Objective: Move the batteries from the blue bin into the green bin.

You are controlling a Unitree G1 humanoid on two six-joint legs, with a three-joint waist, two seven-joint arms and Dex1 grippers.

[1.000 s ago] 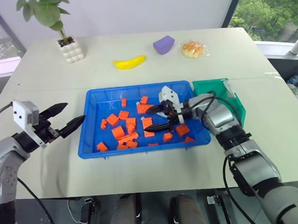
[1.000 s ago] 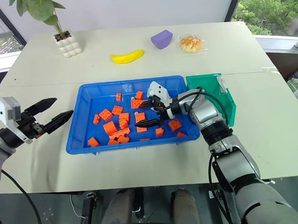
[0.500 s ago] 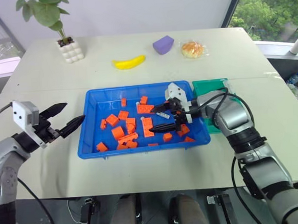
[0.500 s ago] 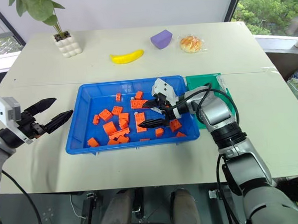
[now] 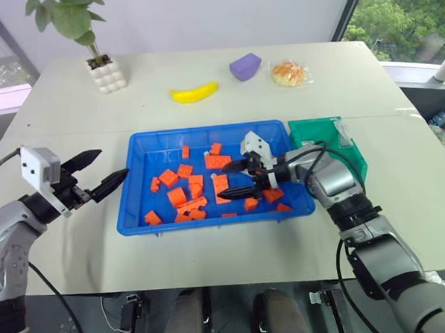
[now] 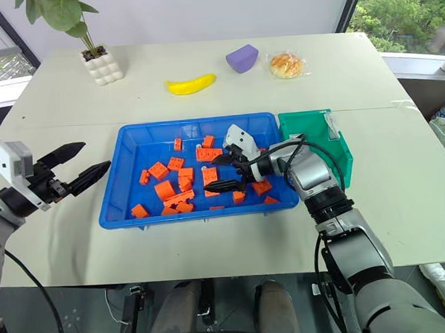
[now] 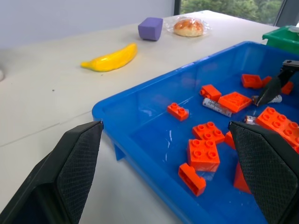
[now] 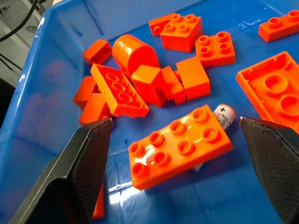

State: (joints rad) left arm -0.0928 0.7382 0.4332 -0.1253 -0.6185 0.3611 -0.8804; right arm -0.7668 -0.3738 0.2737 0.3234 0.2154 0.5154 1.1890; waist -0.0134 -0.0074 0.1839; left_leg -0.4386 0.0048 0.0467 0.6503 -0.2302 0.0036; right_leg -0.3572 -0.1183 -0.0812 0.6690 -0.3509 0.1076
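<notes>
Right fingers (image 5: pixel 242 178) spread over blue bin (image 5: pixel 134 187)

**Only a plus sign to read**

The one mark I can make out is a "+" on the white end of a battery (image 8: pixel 225 115) poking out from under an orange brick (image 8: pixel 180 146). Nothing else is legible anywhere.

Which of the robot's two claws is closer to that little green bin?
The right. The right gripper hovers open over the blue bin, next to the green bin. The left gripper waits open outside the blue bin's left side.
</notes>
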